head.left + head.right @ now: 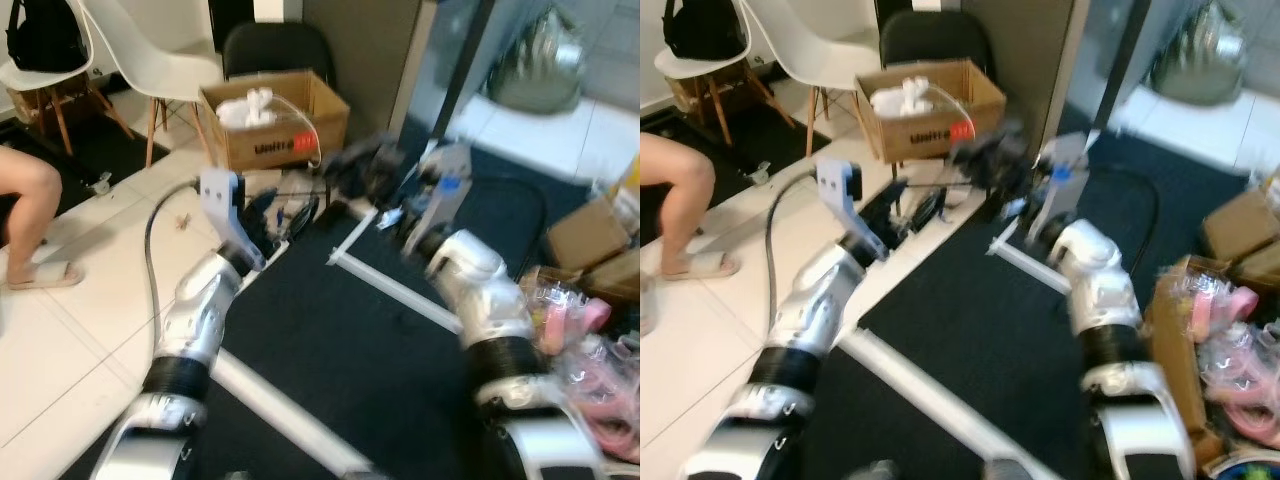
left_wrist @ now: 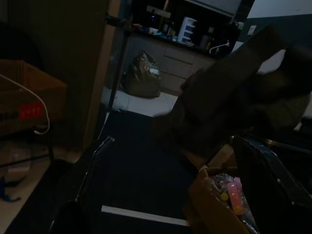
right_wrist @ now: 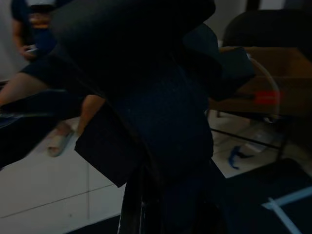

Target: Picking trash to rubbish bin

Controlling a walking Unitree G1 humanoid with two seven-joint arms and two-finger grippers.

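Trash here seems to be the dark floppy piece [image 1: 985,155] at the tip of the right gripper [image 1: 392,180], held up in the air over the edge of the dark carpet [image 1: 380,350], ahead of the robot and slightly to its right. The head views are blurred there, but the right wrist view shows crumpled blue-black material hard against the camera, so I judge the fingers to be clamped on it rather than standing free. The piece spreads from that gripper toward the robot's left, roughly crosswise to the arm. Its edges are too smeared to name a firm long axis or which end leads, and it looks limp, with flaps hanging. The left gripper [image 1: 270,215] is raised just to the left of it, near but apart. Its left wrist view shows its two fingers spread with nothing between them. No plain rubbish bin can be made out. An open cardboard box [image 1: 275,120] with white stuff inside stands beyond both grippers on a black chair, in the direction the piece extends, while a second box [image 2: 214,200] holding pink plastic sits well to the right. The right arm already carries the load, so the coming move turns on which container is the target. A person's leg [image 1: 30,200] is at far left.
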